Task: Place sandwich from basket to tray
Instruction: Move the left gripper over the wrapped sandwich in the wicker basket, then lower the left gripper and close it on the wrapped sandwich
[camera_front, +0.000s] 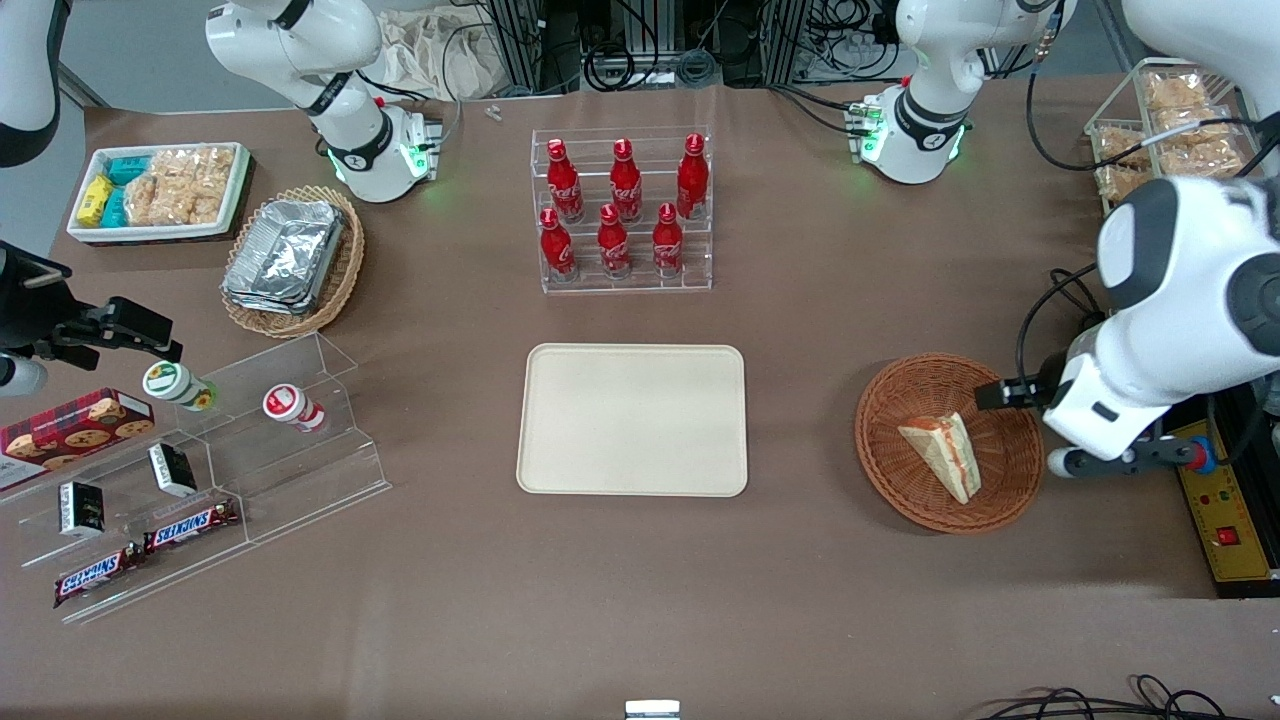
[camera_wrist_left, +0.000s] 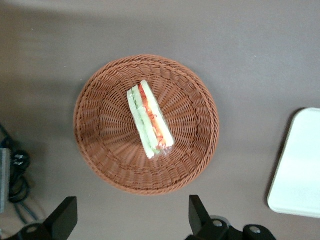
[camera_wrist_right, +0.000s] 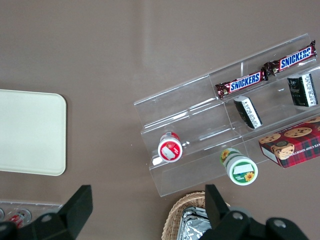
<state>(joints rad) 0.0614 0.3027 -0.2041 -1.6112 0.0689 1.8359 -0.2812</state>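
Observation:
The sandwich (camera_front: 945, 452), a white bread wedge with a red and green filling stripe, lies in the round reddish-brown wicker basket (camera_front: 885, 420). The basket stands beside the cream tray (camera_front: 632, 418), toward the working arm's end of the table. The tray holds nothing. My left gripper (camera_front: 1005, 395) hangs above the basket's rim, open and empty, well clear of the sandwich. In the left wrist view the sandwich (camera_wrist_left: 149, 120) lies across the middle of the basket (camera_wrist_left: 100, 145). The gripper (camera_wrist_left: 131, 212) shows wide open at the basket's edge, and a corner of the tray (camera_wrist_left: 300, 165) shows.
An acrylic rack of red cola bottles (camera_front: 622, 210) stands farther from the camera than the tray. Toward the parked arm's end are a tan basket of foil trays (camera_front: 290, 255), a white snack bin (camera_front: 160, 190) and an acrylic shelf with snacks (camera_front: 200, 470). A yellow control box (camera_front: 1225, 520) lies near the basket.

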